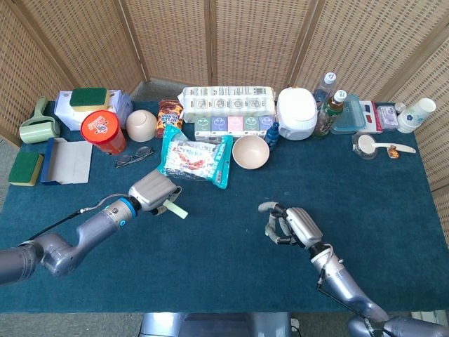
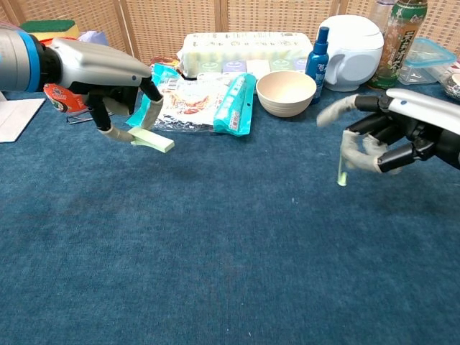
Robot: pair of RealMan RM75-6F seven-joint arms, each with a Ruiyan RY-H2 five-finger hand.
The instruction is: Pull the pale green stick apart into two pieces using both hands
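- Wicker screens back a desk covered in dark teal cloth, with clutter along the far edge.
- Pale green stick is already in two pieces, well apart from each other.
- One piece sits in the left hand, pinched at one end between fingertips, the rest poking out roughly level above the cloth. In the head view it's the little pale strip beside the left hand.
- Other piece hangs almost straight down from the right hand, pinched at its top end, the other fingers loosely curled. Head view shows the right hand but the piece there is too small to make out.
- Both hands are up off the cloth, left one near the snack bag, right one over bare cloth.
- Behind that: beige bowl, white rice cooker, blue spray bottle, pack of small cartons.
- Far left has a red tub, glasses and green sponges.
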